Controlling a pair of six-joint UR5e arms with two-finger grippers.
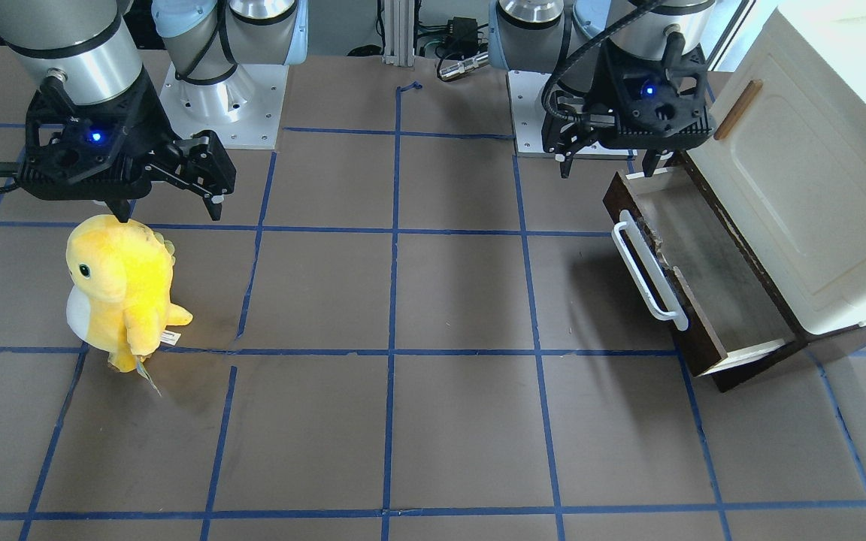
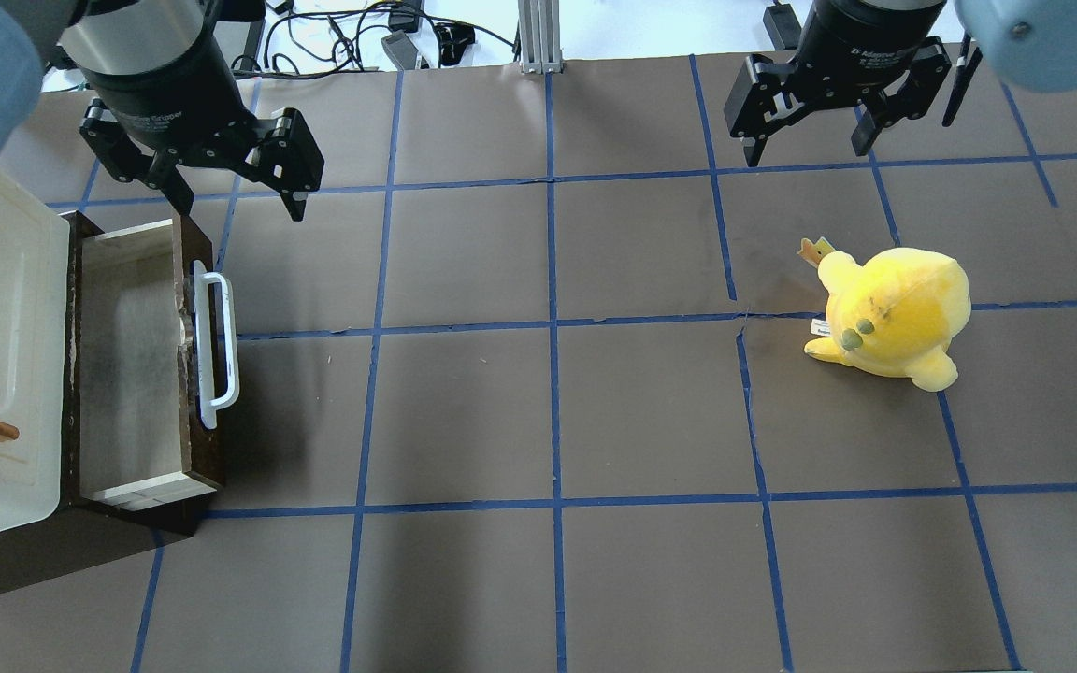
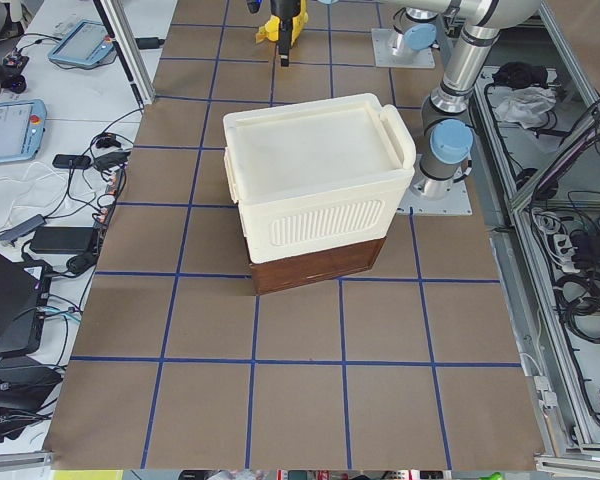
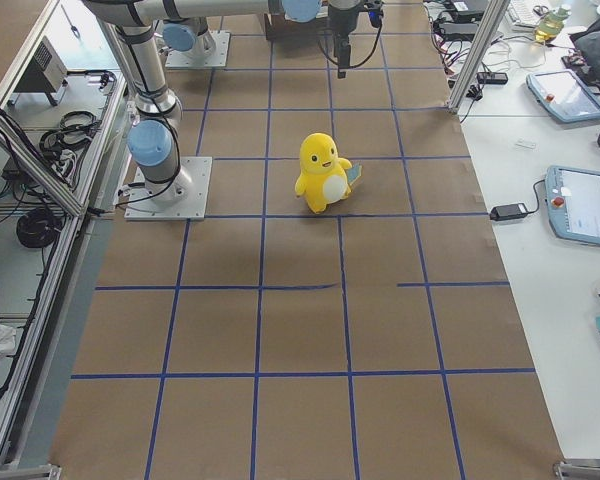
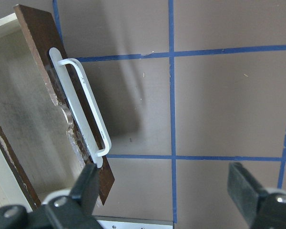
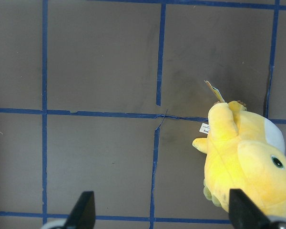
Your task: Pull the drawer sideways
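Observation:
The drawer (image 2: 132,374) stands pulled out of the cabinet, showing its pale wood inside, dark brown front (image 1: 685,300) and white loop handle (image 2: 218,346). The handle also shows in the front view (image 1: 647,270) and in the left wrist view (image 5: 83,109). My left gripper (image 2: 241,201) is open and empty. It hangs above the table by the drawer's end corner (image 1: 606,161), clear of the handle. In the left wrist view (image 5: 164,191) the handle lies left of the gap. My right gripper (image 2: 805,150) is open and empty, far from the drawer (image 1: 170,210).
The cream-white cabinet (image 1: 801,188) with a small brown wooden handle (image 1: 738,110) sits over the drawer on a dark brown base (image 3: 315,265). A yellow plush toy (image 2: 889,318) stands under the right gripper, also in the right wrist view (image 6: 248,162). Blue tape lines cross the brown table.

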